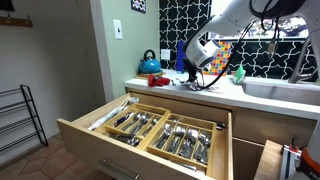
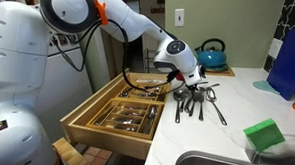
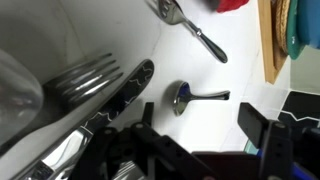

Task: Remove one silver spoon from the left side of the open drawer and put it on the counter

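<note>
Gripper (image 3: 195, 125), blurred and cut off at the wrist view's bottom edge, stands spread and empty. A silver spoon (image 3: 188, 97) lies on the pale counter (image 3: 235, 72) at its 12 o'clock. Forks (image 3: 85, 80) at 9 o'clock run off-frame. In an exterior view the wooden drawer (image 2: 105, 134) stands open at the gripper's 8 o'clock.

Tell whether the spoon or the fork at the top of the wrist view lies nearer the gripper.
The short spoon lying crosswise, right before the open gripper; the fork at the top lies farther off, slanted.
</note>
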Motion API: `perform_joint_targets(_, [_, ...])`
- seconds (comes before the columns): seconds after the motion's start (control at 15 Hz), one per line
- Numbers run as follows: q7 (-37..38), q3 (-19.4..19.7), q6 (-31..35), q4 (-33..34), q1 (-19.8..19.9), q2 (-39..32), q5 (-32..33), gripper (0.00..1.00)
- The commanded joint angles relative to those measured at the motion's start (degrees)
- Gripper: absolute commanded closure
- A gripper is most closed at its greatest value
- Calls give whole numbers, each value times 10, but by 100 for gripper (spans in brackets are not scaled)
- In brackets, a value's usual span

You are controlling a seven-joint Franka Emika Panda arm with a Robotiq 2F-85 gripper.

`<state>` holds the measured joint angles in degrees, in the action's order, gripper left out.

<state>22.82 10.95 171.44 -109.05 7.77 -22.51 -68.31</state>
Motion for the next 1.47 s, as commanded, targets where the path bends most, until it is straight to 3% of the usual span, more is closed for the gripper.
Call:
perform_joint_targets(0.0, [-59, -3, -9, -60, -4, 78, 17, 0])
perform_joint_targets(0.13, [-92, 2, -12, -91, -13, 116, 38, 0])
perform_joint_targets(0.27, [-90, 15, -38, -146, -22, 157, 108, 0])
perform_joint_targets(0.53, [-58, 36, -55, -254, -29, 230, 278, 0])
perform_joint_targets(0.67, [-48, 44, -25, -299, -29, 249, 372, 0])
perform_joint_targets(0.87, [-41, 42, -9, -346, -5, 279, 511, 0])
perform_joint_targets(1.07, [-32, 15, -16, -380, 43, 306, 650, 0])
perform_joint_targets(1.27, [-11, -40, -18, -399, 110, 349, 789, 0])
perform_joint_targets(1.4, [13, -69, -48, -411, 127, 394, 883, 0])
